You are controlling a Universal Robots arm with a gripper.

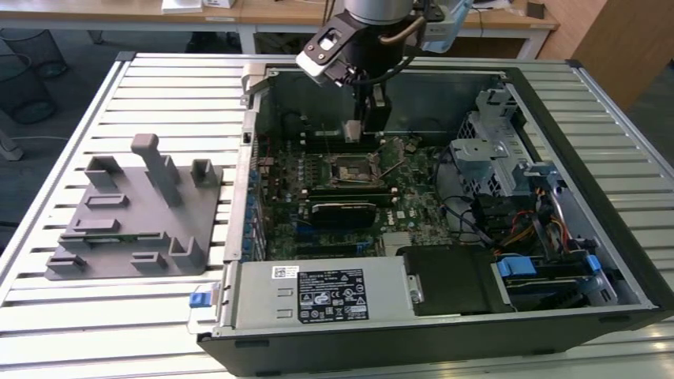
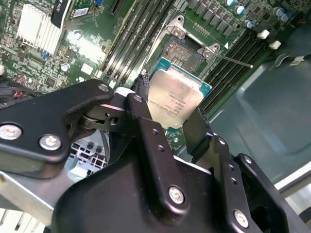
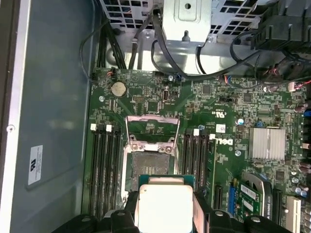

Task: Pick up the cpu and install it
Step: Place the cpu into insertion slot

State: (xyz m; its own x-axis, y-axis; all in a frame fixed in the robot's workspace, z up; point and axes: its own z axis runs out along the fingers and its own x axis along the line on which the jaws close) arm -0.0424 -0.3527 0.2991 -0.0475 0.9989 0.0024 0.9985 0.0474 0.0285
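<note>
My gripper (image 2: 167, 104) is shut on the cpu (image 2: 175, 98), a flat square chip with a silver-grey metal top and a thin green rim, pinched by its two side edges between black fingers (image 2: 141, 116). In the first wrist view the cpu (image 3: 164, 204) hangs above the motherboard, just short of the open socket (image 3: 150, 167), whose metal load frame (image 3: 151, 126) is flipped up. The socket (image 2: 183, 48) also appears beyond the chip in the second wrist view. In the exterior view the gripper (image 1: 356, 130) hangs inside the open computer case, above and slightly behind the socket (image 1: 350, 166).
The case (image 1: 421, 332) lies open on a slatted metal table (image 1: 158, 87). Black memory slots (image 3: 103, 170) flank the socket on both sides. A drive cage with cables (image 1: 495, 158) stands toward the exterior view's right. A grey fixture block (image 1: 137, 213) sits on the table beside the case.
</note>
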